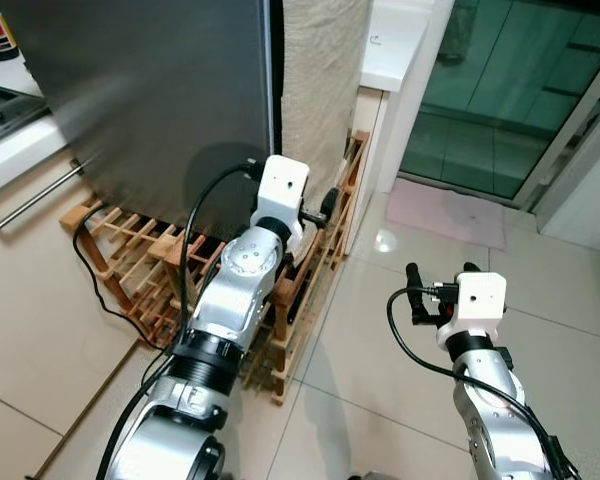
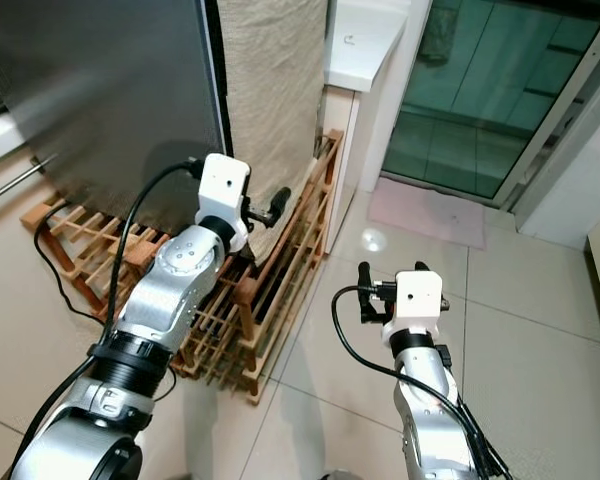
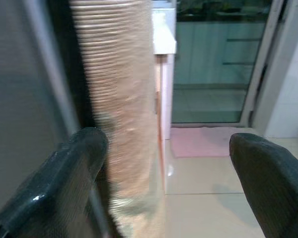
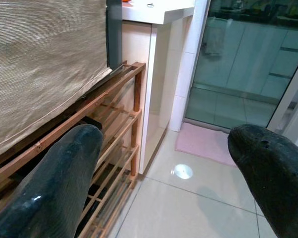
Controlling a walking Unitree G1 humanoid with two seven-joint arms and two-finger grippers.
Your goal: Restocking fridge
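The left end effector [image 1: 325,208] is held released at the fridge door [image 1: 150,100] edge, beside the cloth [image 1: 320,80]. The right end effector [image 1: 440,290] is also released, over the floor. The door edge is best hooked squarely before being pulled.

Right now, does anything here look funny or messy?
Yes: a black cable trails loose across the low wooden slatted rack under the grey fridge door. A beige woven cloth hangs over the fridge's side.
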